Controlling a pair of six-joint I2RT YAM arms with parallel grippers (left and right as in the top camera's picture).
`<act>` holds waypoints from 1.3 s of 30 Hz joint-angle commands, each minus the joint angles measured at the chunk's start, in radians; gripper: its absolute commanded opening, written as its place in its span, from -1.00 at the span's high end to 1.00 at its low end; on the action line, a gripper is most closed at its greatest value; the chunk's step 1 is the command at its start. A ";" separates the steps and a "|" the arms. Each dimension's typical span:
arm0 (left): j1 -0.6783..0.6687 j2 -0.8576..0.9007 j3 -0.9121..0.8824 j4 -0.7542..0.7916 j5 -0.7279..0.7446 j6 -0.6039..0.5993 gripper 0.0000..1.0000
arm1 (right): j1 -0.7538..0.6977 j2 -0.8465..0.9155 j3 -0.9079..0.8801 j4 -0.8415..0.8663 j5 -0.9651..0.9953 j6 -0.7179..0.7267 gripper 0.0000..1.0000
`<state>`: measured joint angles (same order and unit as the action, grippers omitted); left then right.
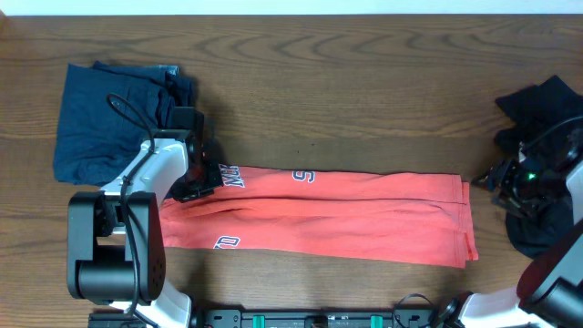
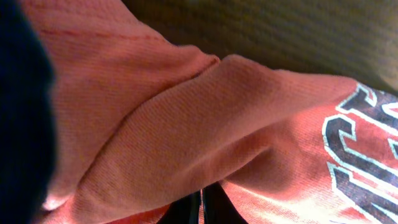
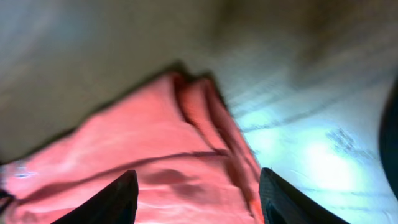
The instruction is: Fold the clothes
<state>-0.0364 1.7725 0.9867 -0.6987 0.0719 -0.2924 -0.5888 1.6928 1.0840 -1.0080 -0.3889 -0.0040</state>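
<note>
A red garment (image 1: 337, 211) with dark lettering lies folded into a long strip across the table's middle. My left gripper (image 1: 199, 182) is at its left end, shut on a fold of the red cloth (image 2: 186, 149), with the lettering (image 2: 360, 155) to the right. My right gripper (image 1: 496, 178) is open beside the strip's right end. In the right wrist view its two fingers (image 3: 196, 193) are spread above the red cloth (image 3: 155, 162), apart from it.
A folded dark blue garment (image 1: 105, 118) lies at the back left. A black garment (image 1: 542, 118) lies crumpled at the right edge, under the right arm. Bare wooden table (image 1: 364, 100) shows behind the red strip.
</note>
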 commanded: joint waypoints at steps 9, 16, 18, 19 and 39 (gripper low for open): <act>0.018 0.038 -0.035 0.031 -0.084 -0.016 0.76 | 0.027 0.132 0.007 -0.056 0.164 0.002 -0.25; 0.018 0.037 -0.035 0.031 -0.083 -0.016 0.75 | 0.039 0.166 -0.031 -0.046 0.107 -0.013 -0.23; 0.018 0.037 -0.035 0.031 -0.083 -0.016 0.74 | 0.053 0.166 -0.052 -0.016 0.092 -0.012 -0.22; 0.018 0.037 -0.035 0.031 -0.083 -0.016 0.75 | 0.061 0.166 -0.062 -0.004 0.084 -0.013 -0.21; 0.018 0.037 -0.029 0.023 -0.074 0.010 0.75 | 0.093 0.142 -0.119 0.037 0.079 0.013 0.97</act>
<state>-0.0345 1.7725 0.9867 -0.6914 0.0563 -0.2966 -0.4889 1.8259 0.9707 -0.9791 -0.3290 -0.0036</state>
